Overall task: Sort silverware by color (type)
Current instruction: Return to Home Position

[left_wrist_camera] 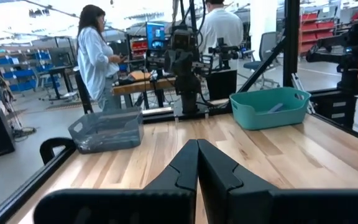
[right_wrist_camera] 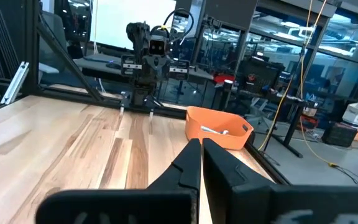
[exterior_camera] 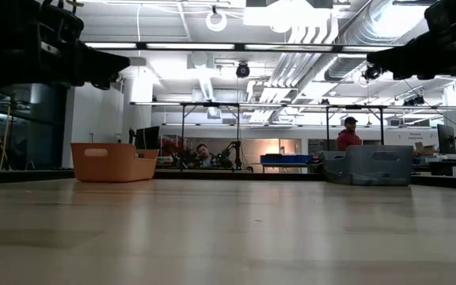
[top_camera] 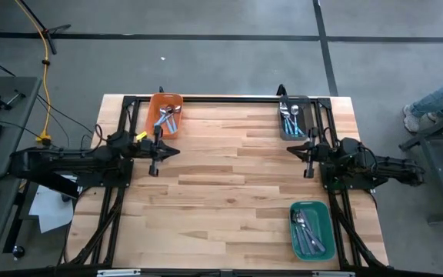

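Silverware (top_camera: 168, 118): all binned, in the orange bin (top_camera: 154, 104) upper left, the grey bin (top_camera: 307, 128) upper right and the green bin (top_camera: 311, 205) lower right.
Handling: probably light, stiff and slick; best pinched mid-handle.
Left claw (left_wrist_camera: 197, 144): fingers pressed together, empty, mid-left.
Right claw (right_wrist_camera: 201, 143): likewise, mid-right.
Room: the table (top_camera: 229, 177) has a wide bare centre; black frame rails (top_camera: 206, 98) line its edges.

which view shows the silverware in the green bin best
The high view: it looks straight down into the green bin, with the silverware lying inside. The left wrist view shows the bin's wall and little inside. The low and right wrist views miss it.
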